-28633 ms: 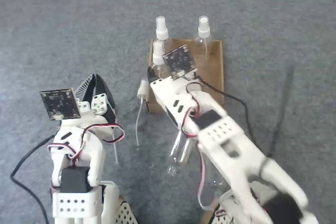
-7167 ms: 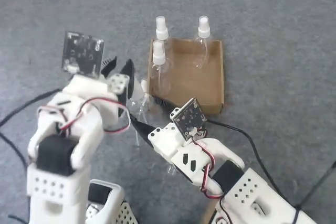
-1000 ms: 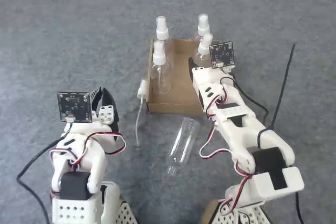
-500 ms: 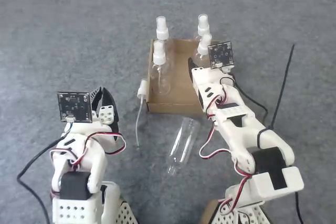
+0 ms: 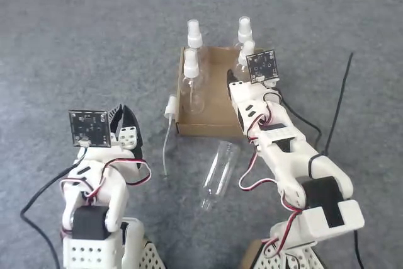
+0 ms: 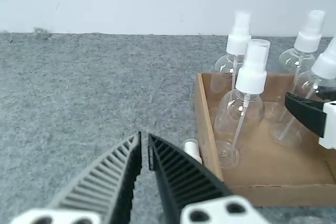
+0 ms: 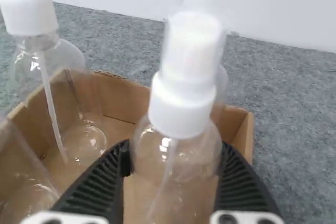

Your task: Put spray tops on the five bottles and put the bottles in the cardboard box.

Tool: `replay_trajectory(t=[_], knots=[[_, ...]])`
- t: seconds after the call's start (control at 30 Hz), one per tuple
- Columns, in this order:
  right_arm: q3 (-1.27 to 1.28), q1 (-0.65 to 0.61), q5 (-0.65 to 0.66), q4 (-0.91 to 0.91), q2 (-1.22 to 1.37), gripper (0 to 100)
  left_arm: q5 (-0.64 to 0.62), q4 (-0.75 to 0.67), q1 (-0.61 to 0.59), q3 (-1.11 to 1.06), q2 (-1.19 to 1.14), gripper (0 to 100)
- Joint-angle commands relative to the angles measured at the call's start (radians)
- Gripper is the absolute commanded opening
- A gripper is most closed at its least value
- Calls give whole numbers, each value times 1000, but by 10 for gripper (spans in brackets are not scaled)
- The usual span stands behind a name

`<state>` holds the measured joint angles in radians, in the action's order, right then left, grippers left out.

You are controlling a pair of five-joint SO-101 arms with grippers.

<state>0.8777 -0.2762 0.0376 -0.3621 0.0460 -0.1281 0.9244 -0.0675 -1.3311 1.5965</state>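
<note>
Bottles with spray tops number four by my count; one has none. Nearest to me, the left gripper [image 6: 144, 137] hangs high over the grey mat [image 5: 82, 48] with its jaws drawn to a narrow slit and nothing between them.

Just past the arms, the open bottle [image 5: 217, 174] lies on its side on the mat, apart from both grippers and short of the box. The loose spray top [image 5: 170, 106] lies beside the near-left corner of the cardboard box [image 5: 211, 128], with its thin tube trailing back toward me.

Inside the box, on its left side, a capped bottle [image 5: 190, 83] stands upright. On the box's right side, the right gripper [image 7: 170, 179] has its jaws closed around the belly of the held bottle [image 7: 181, 103]. That bottle is capped, upright and within the walls. I cannot tell whether its base rests on the box floor.

At the far edge stand the far-left bottle [image 5: 194, 33] and the far-right bottle [image 5: 244, 28], both capped. I cannot tell whether they are inside the far wall or just behind it.

I judge the task a good way along. What remains is to release this bottle, cap and box the open one, and perhaps bring in the far pair.
</note>
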Motion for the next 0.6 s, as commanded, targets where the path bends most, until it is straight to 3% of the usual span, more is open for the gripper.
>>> replay_trajectory(t=[0.0, 0.57], knots=[[-20, -12, 20, -15, -5, 168, -5, -17, 0, 2, 18, 11], [-20, -31, 23, -13, -7, 171, -5, -17, 0, 2, 18, 11]])
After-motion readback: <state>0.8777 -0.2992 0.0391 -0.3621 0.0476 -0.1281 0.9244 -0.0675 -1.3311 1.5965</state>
